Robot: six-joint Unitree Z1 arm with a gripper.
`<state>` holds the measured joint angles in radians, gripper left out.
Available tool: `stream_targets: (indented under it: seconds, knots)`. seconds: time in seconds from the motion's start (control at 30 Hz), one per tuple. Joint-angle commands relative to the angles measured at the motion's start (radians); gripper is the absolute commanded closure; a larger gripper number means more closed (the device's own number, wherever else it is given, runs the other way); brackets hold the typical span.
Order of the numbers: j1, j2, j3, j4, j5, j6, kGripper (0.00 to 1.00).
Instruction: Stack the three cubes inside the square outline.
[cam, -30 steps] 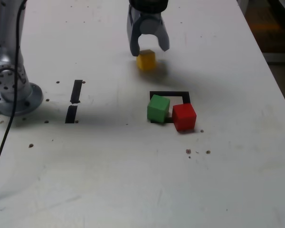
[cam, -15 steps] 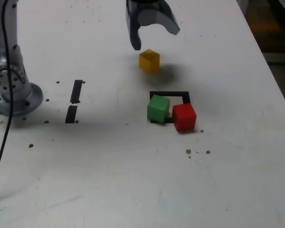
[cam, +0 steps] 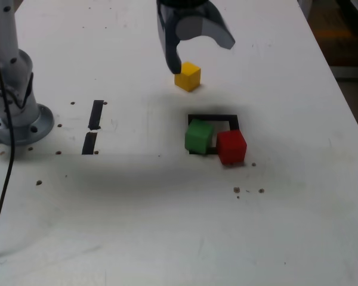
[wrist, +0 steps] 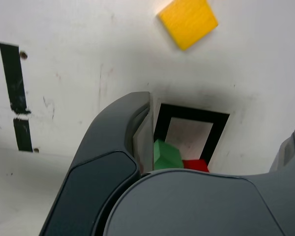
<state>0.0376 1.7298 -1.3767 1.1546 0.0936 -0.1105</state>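
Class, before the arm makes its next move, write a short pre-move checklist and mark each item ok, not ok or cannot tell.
1. Gripper open and holding nothing: ok.
2. Yellow cube standing apart from the other cubes, free to be grasped: ok.
3. Green cube wholly inside the square outline: not ok, it covers part of the black tape.
4. Red cube wholly inside the outline: not ok, it covers a corner of the tape.
5. Any cube stacked on another: not ok, all three sit separately on the table.
6. Fingertips high enough to pass over the cubes: cannot tell.
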Motion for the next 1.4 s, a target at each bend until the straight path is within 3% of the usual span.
stream_targets:
  seconds: [0.0,0.23,0.67,0.93,1.17,1.37]
  knots:
    - [-0.025,0.0,0.006,0.004,-0.005,-0.042,0.05]
    - [-0.089,0.021,0.013,0.035,-0.048,-0.185,0.05]
    - [-0.139,0.038,0.044,0.086,-0.164,-0.496,0.05]
    - [-0.141,0.062,0.04,0.002,-0.221,-0.621,0.05]
    - [-0.141,0.094,0.046,-0.099,-0.238,-0.676,0.05]
    - [-0.137,0.106,0.076,-0.124,-0.254,-0.693,0.05]
